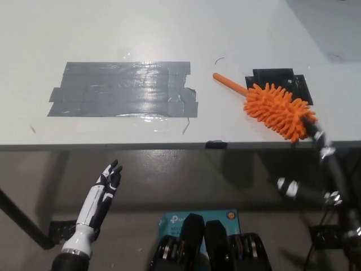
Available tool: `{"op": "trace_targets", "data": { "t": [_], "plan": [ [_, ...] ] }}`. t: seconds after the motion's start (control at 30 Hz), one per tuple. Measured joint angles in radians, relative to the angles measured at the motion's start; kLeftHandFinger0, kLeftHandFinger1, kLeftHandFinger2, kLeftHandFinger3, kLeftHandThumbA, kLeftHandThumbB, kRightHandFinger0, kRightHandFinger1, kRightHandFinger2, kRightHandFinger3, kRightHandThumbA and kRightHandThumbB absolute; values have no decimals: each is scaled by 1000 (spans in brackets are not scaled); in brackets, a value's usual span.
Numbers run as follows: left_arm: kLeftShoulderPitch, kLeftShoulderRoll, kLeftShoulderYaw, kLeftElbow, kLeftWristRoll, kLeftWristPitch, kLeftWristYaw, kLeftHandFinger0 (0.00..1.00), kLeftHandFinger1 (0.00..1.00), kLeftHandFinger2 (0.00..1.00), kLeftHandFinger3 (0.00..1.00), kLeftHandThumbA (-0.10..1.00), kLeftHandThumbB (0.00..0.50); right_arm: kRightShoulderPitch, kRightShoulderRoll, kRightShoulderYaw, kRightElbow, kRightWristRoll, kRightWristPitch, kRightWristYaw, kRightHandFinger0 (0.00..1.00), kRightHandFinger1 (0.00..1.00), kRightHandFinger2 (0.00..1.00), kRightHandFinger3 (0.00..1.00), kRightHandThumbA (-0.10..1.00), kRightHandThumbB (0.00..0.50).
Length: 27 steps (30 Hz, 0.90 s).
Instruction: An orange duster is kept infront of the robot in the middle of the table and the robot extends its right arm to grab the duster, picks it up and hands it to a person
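From my remote station: the orange duster lies on the grey table, right of centre near the front edge, its handle pointing far-left, its fluffy head partly over a black tape patch. The black right hand is in the air by the head's near-right end; its fingers are open. The white left hand rests low at left, fingers apart, empty. I judge no grab under way; the duster still needs a firm clasp, then a lift.
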Motion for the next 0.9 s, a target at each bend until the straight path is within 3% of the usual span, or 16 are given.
{"op": "trace_targets", "data": {
  "t": [0.3,0.43,0.67,0.77,0.83,0.87,0.9],
  "plan": [
    [11,-7,0,0,0,0,0,1000,1000,1000,1000,944,97,-261,-90,31,12,-124,200,29,1000,1000,1000,1000,1000,335],
    [11,-7,0,0,0,0,0,1000,1000,1000,1000,941,86,-371,-117,77,112,-171,284,51,1000,1000,1000,1000,1000,346],
    [11,-7,0,-4,0,0,0,1000,1000,1000,1000,954,114,-577,-142,176,379,-249,420,99,1000,1000,1000,1000,1000,364],
    [10,-7,0,-4,0,0,0,1000,1000,1000,1000,944,92,-616,-140,197,443,-259,458,112,1000,1000,1000,1000,1000,361],
    [10,-7,0,-4,0,-1,0,1000,1000,1000,1000,943,95,-633,-136,208,485,-261,475,119,1000,1000,1000,1000,1000,369],
    [9,-6,0,-4,0,-1,0,1000,1000,1000,1000,946,100,-646,-133,219,525,-262,486,125,1000,1000,1000,1000,1000,406],
    [9,-7,0,-4,0,-1,0,1000,1000,1000,1000,946,102,-654,-130,229,556,-263,494,130,1000,1000,1000,1000,1000,410]
  ]
}}
